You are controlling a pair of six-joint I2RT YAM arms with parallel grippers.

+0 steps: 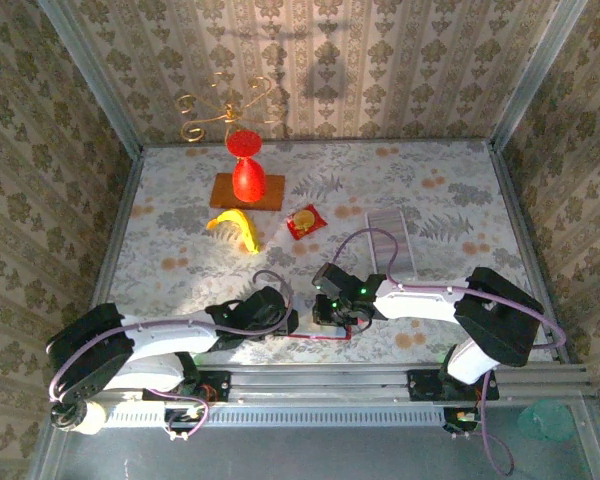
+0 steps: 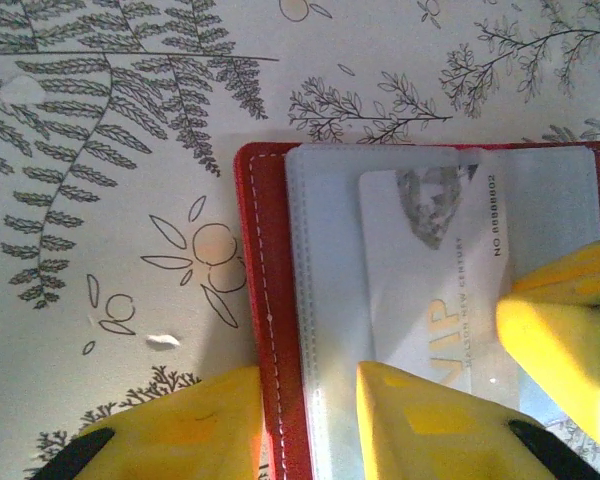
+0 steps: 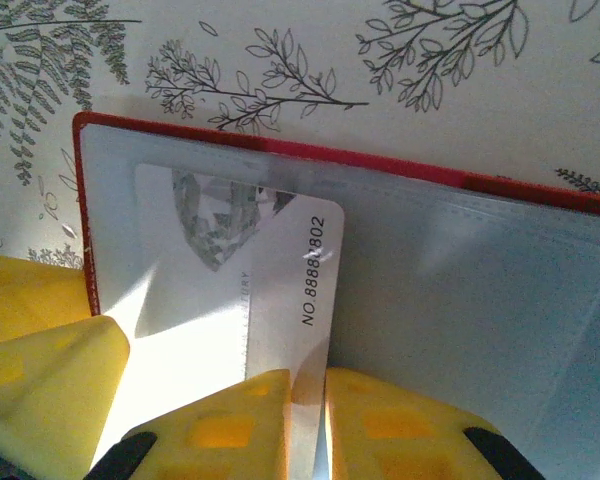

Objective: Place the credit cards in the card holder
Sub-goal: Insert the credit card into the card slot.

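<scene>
Close view from both wrists of an open red holder lying flat on the fern-patterned table, near the front edge between my two arms. One pale card, printed with a number and a gold "VIP", sits part way inside a clear sleeve. One long side is under the plastic and the numbered long side sticks out.

My right fingers sit almost together over that numbered side, with a sliver of card in the slit. I read this as a pinch, though they may only be pressing. My left fingers stand apart, one over the table beside the red border and one over the sleeve, clamping nothing.

I judge the card light, stiff and slick, and likely to bow if shoved hard. Its exposed long edge is the place to hold. The holder looks light and apt to slide, so I would pin it by the border.
</scene>
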